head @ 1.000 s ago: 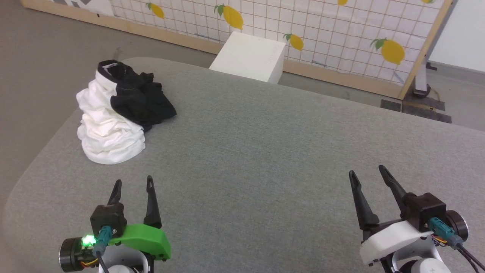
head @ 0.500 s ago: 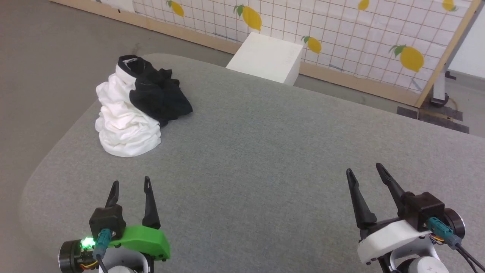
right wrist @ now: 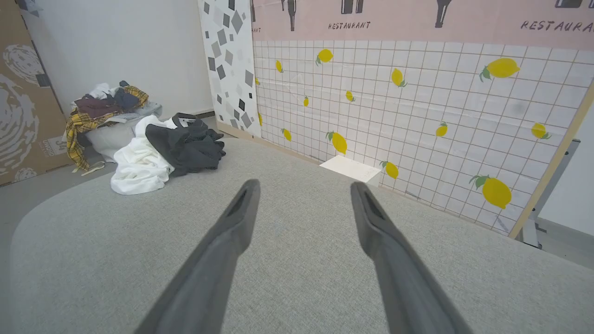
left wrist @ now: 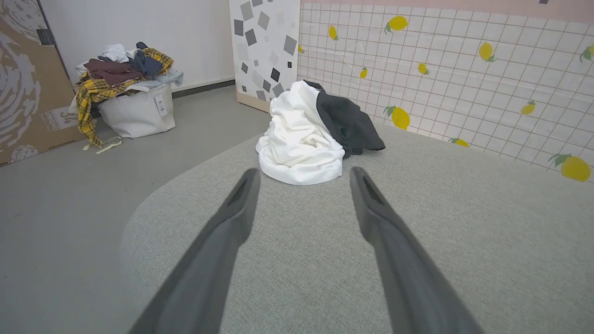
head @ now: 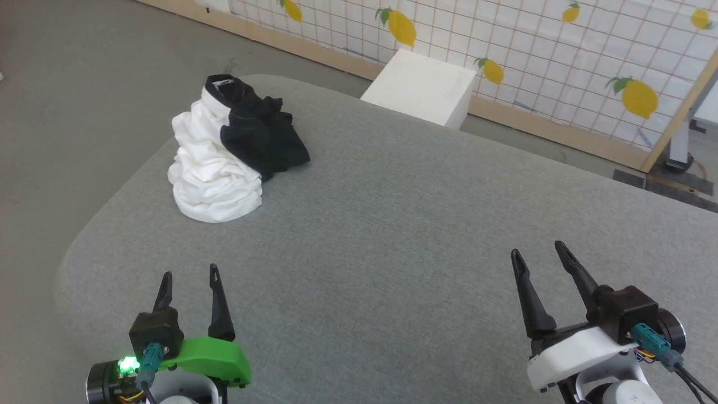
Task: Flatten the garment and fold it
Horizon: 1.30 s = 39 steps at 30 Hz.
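Observation:
The garment (head: 224,163) lies crumpled in a heap at the far left of the grey table (head: 392,224), white body in front, black sleeves and neckband bunched behind. The left wrist view has the garment (left wrist: 301,144) straight ahead, beyond the fingertips; in the right wrist view the garment (right wrist: 153,157) sits far to the left. My left gripper (head: 189,275) hovers open near the table's front left, well short of the heap, nothing between its fingers. At the front right my right gripper (head: 537,251) is open too and holds nothing.
A white box (head: 426,87) stands on the floor behind the table, in front of a lemon-print grid panel (head: 561,62). A white basket piled with clothes (left wrist: 130,97) sits on the floor to the left. The table's rounded left corner (head: 73,258) is close to my left gripper.
The head camera has turned left, so the whole picture shifted right. Both grippers have swung a little left with the camera and stay open. The garment has not moved on the table.

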Tool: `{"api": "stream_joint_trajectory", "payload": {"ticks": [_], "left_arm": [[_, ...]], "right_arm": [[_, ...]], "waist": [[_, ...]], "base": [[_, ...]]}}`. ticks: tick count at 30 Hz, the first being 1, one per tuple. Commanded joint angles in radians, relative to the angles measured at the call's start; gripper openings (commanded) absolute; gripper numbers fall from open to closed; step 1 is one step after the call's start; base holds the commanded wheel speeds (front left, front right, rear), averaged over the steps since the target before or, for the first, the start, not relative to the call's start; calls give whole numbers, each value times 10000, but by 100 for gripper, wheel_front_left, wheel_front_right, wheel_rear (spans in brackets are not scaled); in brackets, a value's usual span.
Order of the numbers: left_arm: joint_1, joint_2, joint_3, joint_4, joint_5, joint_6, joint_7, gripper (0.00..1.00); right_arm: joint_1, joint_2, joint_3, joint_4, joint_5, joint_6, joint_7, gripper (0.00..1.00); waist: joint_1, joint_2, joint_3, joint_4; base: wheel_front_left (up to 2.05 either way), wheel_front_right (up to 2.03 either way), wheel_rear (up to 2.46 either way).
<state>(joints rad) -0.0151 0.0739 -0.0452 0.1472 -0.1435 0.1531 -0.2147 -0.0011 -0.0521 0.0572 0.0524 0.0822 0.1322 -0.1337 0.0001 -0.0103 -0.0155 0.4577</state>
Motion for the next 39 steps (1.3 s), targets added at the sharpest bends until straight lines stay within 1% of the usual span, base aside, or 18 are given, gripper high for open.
{"api": "stream_joint_trajectory", "payload": {"ticks": [1,16,28,30,34,38,39], "left_arm": [[-31,82,-44,57,-61,118,-155,100],[-15,106,-127,265,-276,350,-465,100],[-164,207,-62,445,-415,253,-455,100],[-470,300,-58,474,-506,109,-386,100],[-1581,567,-89,566,-666,-254,-9,100],[-3111,829,105,766,-1009,-520,533,100],[-3536,942,224,836,-1147,-582,730,100]], "right_arm": [[-167,16,30,44,125,-13,-128,100],[-204,18,151,86,186,-15,-310,100],[-117,19,195,142,263,-15,-348,100],[-149,19,207,94,245,-15,-315,100],[-339,19,211,-110,52,-15,-144,100],[-725,19,226,-483,-255,-15,93,100],[-862,19,267,-610,-326,-15,179,100]], "waist": [[-1,91,-7,210],[-1,103,24,994],[-1,103,-73,1117],[-1,103,36,1061],[-1,103,574,736],[-1,103,1639,126],[-1,103,2066,-119]], "base": [[0,0,0],[0,0,0],[0,0,0],[0,0,0],[0,0,0],[0,0,0],[0,0,0]]}}
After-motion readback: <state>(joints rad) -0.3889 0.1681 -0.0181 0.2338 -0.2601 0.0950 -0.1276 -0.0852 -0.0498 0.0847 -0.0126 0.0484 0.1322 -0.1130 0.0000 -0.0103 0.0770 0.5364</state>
